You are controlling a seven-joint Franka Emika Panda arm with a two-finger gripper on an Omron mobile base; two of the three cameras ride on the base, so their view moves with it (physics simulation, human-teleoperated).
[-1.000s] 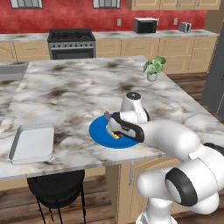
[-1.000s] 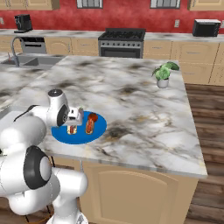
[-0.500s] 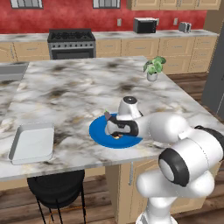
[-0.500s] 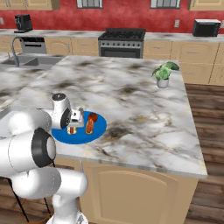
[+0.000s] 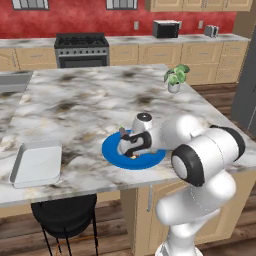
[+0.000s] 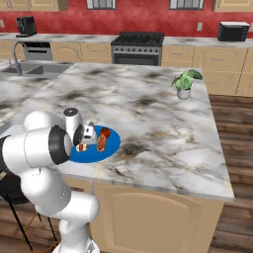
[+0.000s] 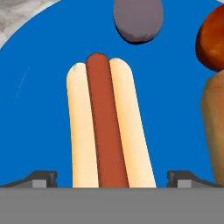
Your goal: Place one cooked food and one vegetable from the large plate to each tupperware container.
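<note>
The large plate (image 5: pixel 111 150) (image 6: pixel 94 155) is bright blue and lies near the island's front edge. On it a hot dog (image 7: pixel 109 131) in a pale bun lies lengthwise between my fingertips (image 7: pixel 43 178). My gripper (image 7: pixel 113 179) (image 5: pixel 131 151) (image 6: pixel 85 143) is open and low over the plate, with one jaw on each side of the hot dog and clear of it. Also on the plate (image 7: pixel 43 65) are a round grey-purple vegetable (image 7: pixel 138 19), a dark brown piece (image 7: pixel 214 39) and a tan piece (image 7: pixel 216 122). A light grey tupperware container (image 5: pixel 37 162) sits at the island's front left, well apart from the plate.
A potted plant (image 5: pixel 175 79) (image 6: pixel 184 84) stands near the island's far right edge. A sink (image 6: pixel 24 69) is set into the counter at the far left. A black stool (image 5: pixel 65 212) stands under the front edge below the tray.
The hand has come down from above the plate to just over the hot dog. The jaws have stayed open. The plate and tray have not moved.
</note>
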